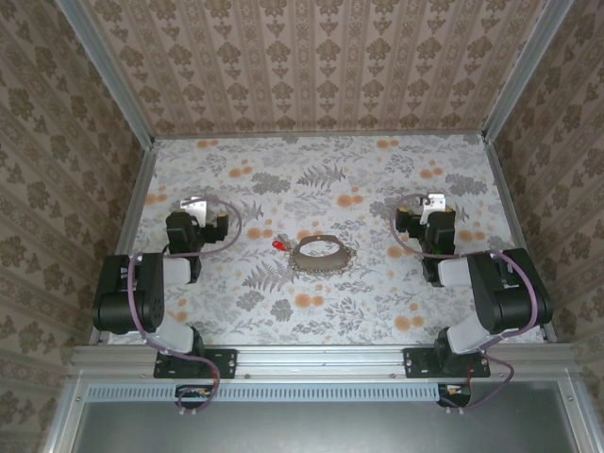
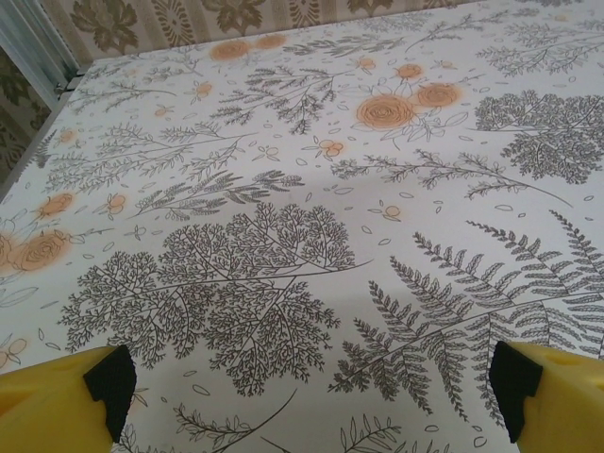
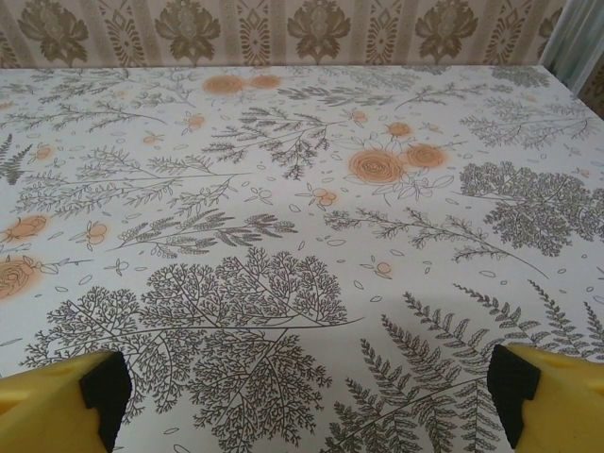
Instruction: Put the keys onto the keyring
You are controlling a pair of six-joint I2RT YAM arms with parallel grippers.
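Observation:
The keyring (image 1: 321, 253), a thin grey-brown loop, lies flat on the floral table between the two arms. A tiny red-headed key (image 1: 280, 244) lies just left of it, apart from the loop. My left gripper (image 1: 198, 204) sits low at the left, well left of the key. My right gripper (image 1: 432, 204) sits low at the right, well right of the keyring. In the left wrist view the left gripper (image 2: 311, 392) stands open, with yellow fingers (image 2: 47, 401) at the corners and bare table between them. The right gripper (image 3: 307, 401) is likewise open over bare table.
Patterned walls enclose the table (image 1: 311, 170) at the back and on both sides, with metal posts (image 1: 113, 75) in the far corners. An aluminium rail (image 1: 311, 359) runs along the near edge where the arm bases are bolted.

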